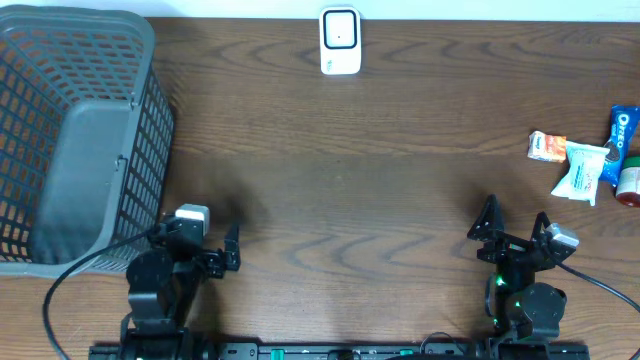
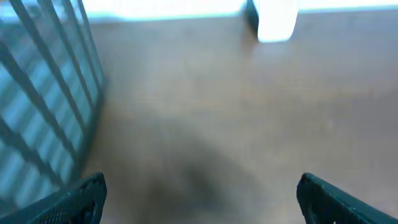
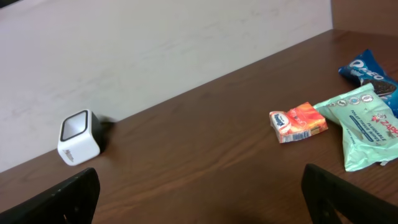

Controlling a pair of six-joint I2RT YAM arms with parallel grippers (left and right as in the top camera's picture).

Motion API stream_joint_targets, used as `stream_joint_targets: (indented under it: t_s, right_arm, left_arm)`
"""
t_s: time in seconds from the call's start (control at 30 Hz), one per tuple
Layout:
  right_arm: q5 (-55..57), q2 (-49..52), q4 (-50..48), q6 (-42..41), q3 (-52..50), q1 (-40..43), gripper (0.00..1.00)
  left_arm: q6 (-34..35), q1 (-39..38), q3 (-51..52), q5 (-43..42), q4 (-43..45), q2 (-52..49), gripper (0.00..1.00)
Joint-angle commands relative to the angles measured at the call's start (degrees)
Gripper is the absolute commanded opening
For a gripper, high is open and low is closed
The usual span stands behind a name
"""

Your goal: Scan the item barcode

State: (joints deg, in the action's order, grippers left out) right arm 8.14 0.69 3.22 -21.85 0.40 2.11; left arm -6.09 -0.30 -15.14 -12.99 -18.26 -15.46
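The white barcode scanner (image 1: 340,41) stands at the table's far edge, also seen as the scanner (image 3: 79,138) and, blurred, the scanner (image 2: 273,18). Snack items lie at the right: a small orange packet (image 1: 547,146) (image 3: 298,122), a mint-green packet (image 1: 585,170) (image 3: 367,124) and a blue Oreo pack (image 1: 624,130) (image 3: 370,71). My left gripper (image 1: 200,240) (image 2: 199,199) is open near the front left, over bare table. Near the front right my right gripper (image 1: 514,222) (image 3: 202,199) is open, well short of the packets, with nothing between its fingers.
A grey wire basket (image 1: 80,130) (image 2: 43,93) fills the left side, close to the left arm. A red and green item (image 1: 630,185) lies at the right table edge beside the packets. A pale wall (image 3: 155,43) rises behind the scanner.
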Motion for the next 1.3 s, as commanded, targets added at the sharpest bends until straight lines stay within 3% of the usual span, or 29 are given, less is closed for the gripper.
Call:
stream_joint_targets:
  t_s: [0.0, 0.3, 0.5, 0.93, 1.13, 1.27]
  right_arm:
    - [-0.31, -0.37, 0.24, 0.92, -0.09, -0.39, 0.99]
    - [-0.31, -0.37, 0.24, 0.92, -0.09, -0.39, 0.99]
    - [-0.31, -0.37, 0.24, 0.92, -0.09, -0.39, 0.99]
    - [-0.31, -0.37, 0.24, 0.92, -0.09, -0.39, 0.99]
    - [-0.31, -0.37, 0.24, 0.92, -0.09, -0.39, 0.99]
    - [-0.31, -0.37, 0.24, 0.92, -0.09, -0.39, 0.99]
  left_arm:
    - [-1.81, -0.09, 2.97, 0.52, 5.53, 3.87, 0.98]
    - [-1.88, -1.57, 15.02, 0.59, 24.06, 9.88, 0.98]
    - [-3.74, -1.57, 14.91, 0.70, 14.73, 13.35, 0.98]
    - [-3.74, -1.55, 14.91, 2.10, 15.10, 15.41, 0.98]
    - [4.98, -1.55, 14.91, 6.08, 14.84, 15.37, 0.98]
    - [4.70, -1.55, 14.91, 6.62, 14.82, 15.37, 0.98]
